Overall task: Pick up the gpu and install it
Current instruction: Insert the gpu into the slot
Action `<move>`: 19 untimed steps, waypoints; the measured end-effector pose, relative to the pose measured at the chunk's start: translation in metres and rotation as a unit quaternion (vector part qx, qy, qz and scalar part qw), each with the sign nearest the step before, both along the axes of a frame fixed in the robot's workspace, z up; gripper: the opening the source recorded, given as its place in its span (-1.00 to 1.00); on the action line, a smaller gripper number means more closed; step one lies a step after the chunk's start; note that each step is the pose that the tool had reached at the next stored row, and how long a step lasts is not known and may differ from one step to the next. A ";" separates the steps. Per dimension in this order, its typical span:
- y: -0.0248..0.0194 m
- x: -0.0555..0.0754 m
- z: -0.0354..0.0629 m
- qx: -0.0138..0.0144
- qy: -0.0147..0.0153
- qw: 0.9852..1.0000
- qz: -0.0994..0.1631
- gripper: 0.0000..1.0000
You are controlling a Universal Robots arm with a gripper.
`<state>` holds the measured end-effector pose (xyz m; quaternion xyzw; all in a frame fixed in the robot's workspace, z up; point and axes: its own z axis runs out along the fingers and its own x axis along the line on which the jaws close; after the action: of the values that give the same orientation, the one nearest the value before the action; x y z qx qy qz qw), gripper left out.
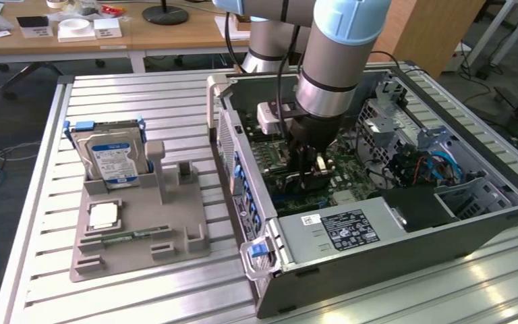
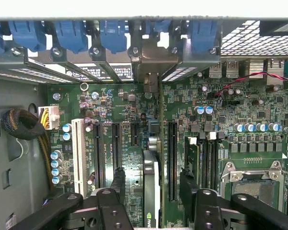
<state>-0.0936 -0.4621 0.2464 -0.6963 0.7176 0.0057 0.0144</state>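
The gpu [image 2: 151,191] stands edge-on in a motherboard slot inside the open computer case [image 1: 358,233]. Its silver bracket [image 2: 151,62] sits against the case's rear slot wall, under the blue clips. My gripper [image 2: 152,184] straddles the card from above and is open. The left finger [image 2: 119,181] and the right finger [image 2: 187,186] each stand a little clear of the card's faces. In the exterior view the gripper [image 1: 309,177] reaches straight down into the case over the green motherboard [image 1: 272,158], and it covers most of the card there.
A grey fixture [image 1: 173,223] on the slatted table holds a hard drive with a blue label [image 1: 110,158], a square chip [image 1: 103,216] and a green memory stick [image 1: 133,236]. Empty black slots [image 2: 100,153], a processor socket [image 2: 252,184] and a cable bundle [image 2: 19,124] surround the card.
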 end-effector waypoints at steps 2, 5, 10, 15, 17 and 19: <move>0.0000 0.000 0.0013 0.000 0.000 1.000 0.000 0.15; 0.0000 0.000 0.0061 0.000 0.000 1.000 0.000 0.15; 0.0000 0.000 0.0158 0.000 0.000 1.000 0.000 0.15; 0.0000 0.000 0.0239 0.000 0.000 1.000 0.000 0.15; 0.0000 0.000 0.0262 0.000 0.000 1.000 0.000 0.15; 0.0000 0.000 0.0278 0.000 0.000 1.000 0.000 0.15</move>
<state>-0.0935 -0.4621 0.2741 -0.6963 0.7175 0.0053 0.0148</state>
